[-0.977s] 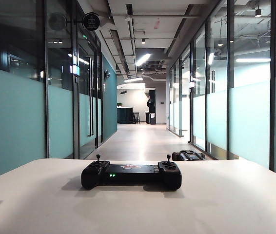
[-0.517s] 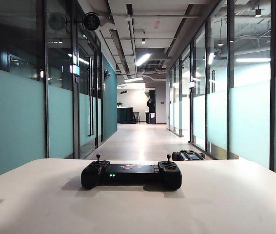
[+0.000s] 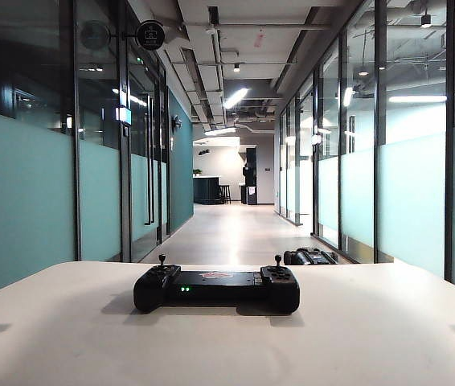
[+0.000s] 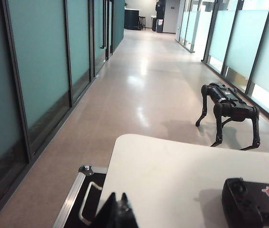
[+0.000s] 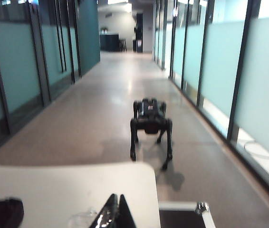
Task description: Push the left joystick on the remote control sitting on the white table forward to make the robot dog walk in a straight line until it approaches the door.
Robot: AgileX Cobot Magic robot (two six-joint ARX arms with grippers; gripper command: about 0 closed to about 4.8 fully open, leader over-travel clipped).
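Your remote sits mid-surface, left joystick upright and untouched; the dog stands on the corridor floor just beyond the far edge.

Left gripper and right gripper are both held well above table height, well apart from the remote, fingers closed on nothing.

Risk: closed tips on so thin a stick may slip off its knob or shove the remote. An off-axis push would likely veer the dog toward the glass walls.

Neither arm shows in the exterior view. Both wrist views crop the remote, and only the left shows the left joystick. Which door is meant is unclear.
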